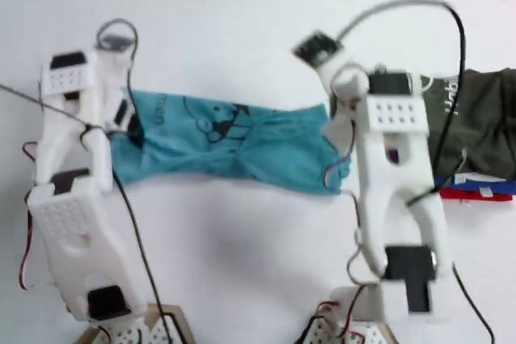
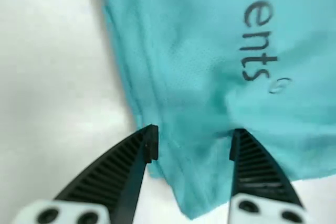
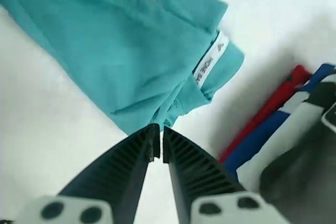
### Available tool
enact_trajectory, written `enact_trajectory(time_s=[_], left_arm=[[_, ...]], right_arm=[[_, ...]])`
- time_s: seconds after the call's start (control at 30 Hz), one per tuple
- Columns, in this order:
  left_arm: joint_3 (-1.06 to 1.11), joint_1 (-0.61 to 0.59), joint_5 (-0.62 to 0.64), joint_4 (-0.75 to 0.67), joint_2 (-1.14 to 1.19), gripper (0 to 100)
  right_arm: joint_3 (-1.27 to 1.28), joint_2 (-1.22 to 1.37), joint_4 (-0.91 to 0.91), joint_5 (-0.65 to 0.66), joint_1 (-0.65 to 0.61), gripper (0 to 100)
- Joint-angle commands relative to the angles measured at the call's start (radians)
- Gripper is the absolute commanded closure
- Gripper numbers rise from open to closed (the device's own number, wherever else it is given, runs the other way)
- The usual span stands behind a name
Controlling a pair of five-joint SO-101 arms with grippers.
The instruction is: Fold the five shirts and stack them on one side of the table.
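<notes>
A teal shirt (image 1: 234,147) lies crumpled lengthwise across the middle of the white table (image 1: 242,247). My left gripper (image 1: 127,121) is at its left end. In the left wrist view it (image 2: 192,145) stands open, and a corner of the teal shirt (image 2: 210,51) lies between the two fingers. My right gripper (image 1: 332,122) is at the shirt's right end. In the right wrist view it (image 3: 157,141) is shut, its tips just at the hem of the teal shirt (image 3: 121,45) near the collar label, with no cloth visible between them.
A stack of folded shirts sits at the table's right edge, a dark green one (image 1: 476,118) on top of red (image 1: 476,193) and blue layers. In the right wrist view this stack (image 3: 268,129) lies close beside the gripper. Cables trail from both arms.
</notes>
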Motion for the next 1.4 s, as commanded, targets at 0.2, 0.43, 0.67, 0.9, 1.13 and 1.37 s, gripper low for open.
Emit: enact_trajectory(time_s=[0.2, 0.43, 0.67, 0.9, 1.13, 1.37], left_arm=[[-0.174, -0.060, 0.005, 0.118, -0.074, 75], [-0.168, -0.066, 0.005, 0.110, 0.057, 75], [-0.168, -0.078, 0.000, 0.072, 0.127, 75], [-0.168, -0.077, -0.003, 0.040, 0.143, 76], [-0.168, -0.057, -0.058, -0.002, 0.186, 75], [-0.357, -0.061, -0.066, 0.163, 0.397, 76]], right_arm=[[0.779, -0.499, -0.501, 0.003, 0.028, 97.7], [0.996, -0.552, -0.662, 0.003, 0.030, 97.7], [1.089, -0.561, -0.766, 0.003, 0.027, 97.7], [1.091, -0.559, -0.768, 0.006, 0.025, 97.7], [1.092, -0.561, -0.782, 0.009, 0.024, 97.7], [1.094, -0.561, -0.782, 0.008, 0.024, 97.7]])
